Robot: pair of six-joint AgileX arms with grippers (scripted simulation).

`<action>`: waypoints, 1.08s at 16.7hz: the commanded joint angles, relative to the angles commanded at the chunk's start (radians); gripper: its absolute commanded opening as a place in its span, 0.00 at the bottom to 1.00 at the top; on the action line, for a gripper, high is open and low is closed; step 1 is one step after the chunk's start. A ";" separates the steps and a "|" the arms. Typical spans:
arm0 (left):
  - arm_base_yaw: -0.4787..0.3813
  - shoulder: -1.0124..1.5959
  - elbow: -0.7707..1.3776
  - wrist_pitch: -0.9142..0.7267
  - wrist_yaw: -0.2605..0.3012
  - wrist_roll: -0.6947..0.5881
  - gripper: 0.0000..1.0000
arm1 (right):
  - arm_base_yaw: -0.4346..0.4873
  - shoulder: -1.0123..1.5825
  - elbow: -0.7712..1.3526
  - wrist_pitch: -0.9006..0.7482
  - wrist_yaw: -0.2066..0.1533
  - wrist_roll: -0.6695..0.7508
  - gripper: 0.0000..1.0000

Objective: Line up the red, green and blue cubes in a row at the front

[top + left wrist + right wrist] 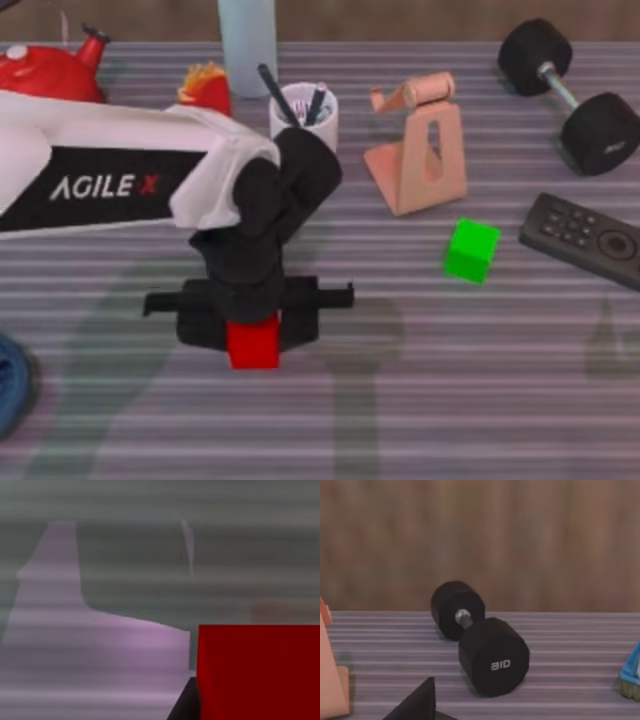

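Observation:
The red cube (253, 343) sits left of the table's middle, toward the front, directly under my left gripper (254, 322). In the left wrist view the red cube (257, 672) fills the near corner, with a dark finger (184, 702) pressed against its side. My left gripper is shut on it. The green cube (471, 250) lies free on the table to the right, apart from both arms. The blue cube is out of view. My right arm is outside the top view; its gripper (432, 707) shows only as a dark tip facing the dumbbell (480, 637).
Along the back stand a red kettle (40, 75), a fries box (205, 90), a pale cylinder (247, 40), a white pen cup (305, 112) and a pink phone stand (420, 155). The dumbbell (565, 95) and a remote (585, 238) lie at the right. A blue object (10, 382) pokes in at the left edge.

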 joint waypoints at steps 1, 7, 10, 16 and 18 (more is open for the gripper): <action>0.000 0.004 -0.006 0.008 0.000 0.000 0.00 | 0.000 0.000 0.000 0.000 0.000 0.000 1.00; 0.000 0.004 -0.006 0.008 0.000 0.000 0.23 | 0.000 0.000 0.000 0.000 0.000 0.000 1.00; 0.000 0.004 -0.006 0.008 0.000 0.000 0.45 | 0.000 0.000 0.000 0.000 0.000 0.000 1.00; 0.000 0.004 -0.006 0.008 0.000 0.000 0.90 | 0.000 0.000 0.000 0.000 0.000 0.000 1.00; 0.000 0.004 -0.006 0.008 0.000 0.000 1.00 | 0.000 0.000 0.000 0.000 0.000 0.000 1.00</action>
